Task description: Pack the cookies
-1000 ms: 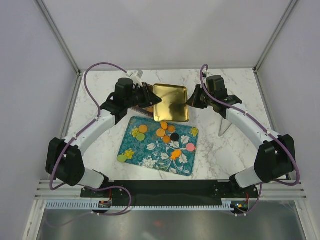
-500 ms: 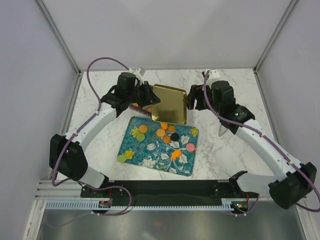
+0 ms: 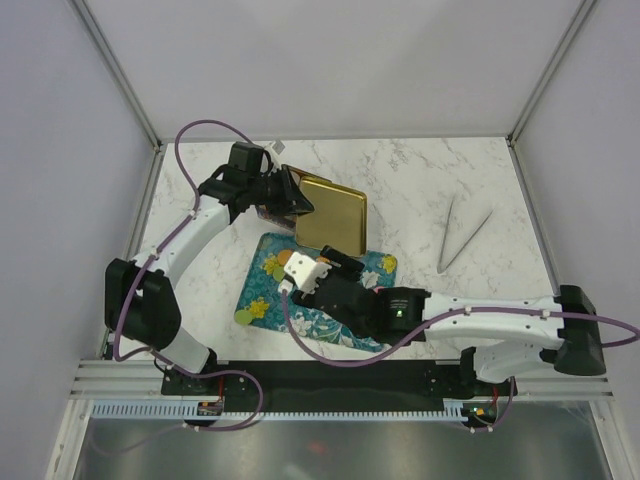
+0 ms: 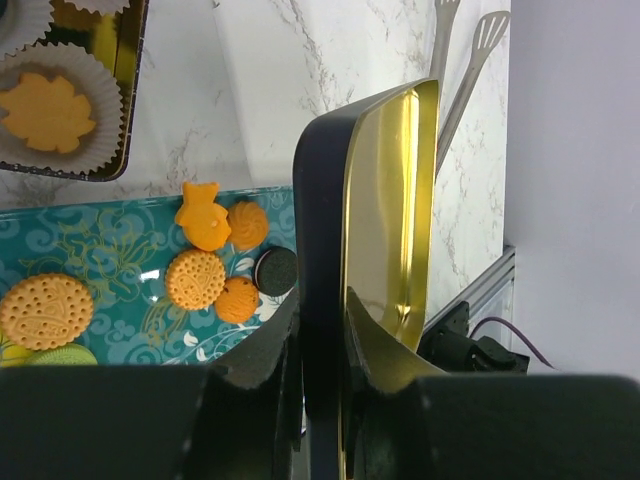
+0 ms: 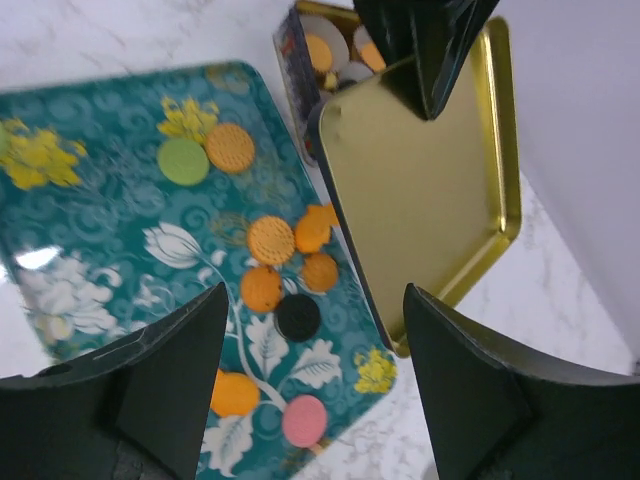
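Marble desk (image 3: pixel 420 180) inside white walls, seen from above: the left gripper (image 3: pixel 292 197) is clamped onto the edge of a gold lid (image 3: pixel 332 215), which stands tilted just at 12 o'clock of a teal flowered tray (image 3: pixel 262 275). An open tin (image 3: pixel 268 213) sits beneath that gripper. The right arm reaches across the tray from 3 o'clock, and the right gripper (image 3: pixel 320 277) hangs over the tray's middle, hiding most of it. Metal tongs (image 3: pixel 455 235) lie well apart at 2 o'clock.

From the left wrist, both fingers (image 4: pixel 262 355) pinch the lid's rim; the lid shows edge-on, its gold inside facing 3 o'clock. At 9 o'clock the cookies (image 4: pixel 195 278) lie on the tray: orange rounds, one fish-shaped orange, one black. At 11 o'clock the tin holds white paper cups (image 4: pixel 60 115), one with a leaf-shaped orange cookie.

From the right wrist, the right gripper's fingers are spread wide above the tray, holding nothing. Between them orange cookies cluster around the black one, with a pink one at 6 o'clock and a green and an orange one at 11 o'clock. The lid leans at 1 o'clock, pinched at its top edge, with the tin at 12 o'clock.
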Robot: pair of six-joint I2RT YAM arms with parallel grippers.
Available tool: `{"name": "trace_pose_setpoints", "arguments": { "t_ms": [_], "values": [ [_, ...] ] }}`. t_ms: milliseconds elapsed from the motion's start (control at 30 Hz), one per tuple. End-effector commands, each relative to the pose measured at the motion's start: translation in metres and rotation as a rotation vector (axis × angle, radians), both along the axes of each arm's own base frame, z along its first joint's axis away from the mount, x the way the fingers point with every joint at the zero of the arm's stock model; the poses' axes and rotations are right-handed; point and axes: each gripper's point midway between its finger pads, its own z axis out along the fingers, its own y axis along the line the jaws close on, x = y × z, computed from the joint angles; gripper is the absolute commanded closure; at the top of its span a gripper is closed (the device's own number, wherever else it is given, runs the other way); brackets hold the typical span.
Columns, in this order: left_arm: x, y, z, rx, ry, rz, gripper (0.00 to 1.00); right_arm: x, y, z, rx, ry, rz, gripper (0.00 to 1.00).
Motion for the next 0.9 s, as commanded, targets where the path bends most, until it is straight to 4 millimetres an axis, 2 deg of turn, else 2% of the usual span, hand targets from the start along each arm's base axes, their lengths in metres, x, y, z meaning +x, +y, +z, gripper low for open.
{"name": "trace_pose_setpoints", "arguments": {
  "t_ms": [0,200,400,567,700,867],
  "values": [
    [-0.009,-0.005,0.028,-0.072,-0.028,-0.052,0.98,0.020,-0.019,0.003,-0.149,-0.174,-0.132,0.20],
    [-0.014,-0.001,0.027,-0.072,-0.026,-0.051,0.98,0.031,-0.012,-0.016,-0.277,-0.246,-0.155,0.19],
    [-0.018,-0.001,0.029,-0.078,-0.029,-0.057,0.98,0.057,-0.012,-0.027,-0.333,-0.269,-0.223,0.20],
    [-0.023,0.000,0.031,-0.083,-0.037,-0.070,0.98,0.072,-0.020,-0.021,-0.359,-0.302,-0.271,0.23],
    [-0.025,0.000,0.032,-0.089,-0.037,-0.080,0.98,0.079,-0.018,-0.012,-0.351,-0.327,-0.285,0.24],
    [-0.028,0.000,0.036,-0.106,-0.041,-0.093,0.97,0.087,-0.019,-0.015,-0.389,-0.348,-0.299,0.28]
  ]
}}
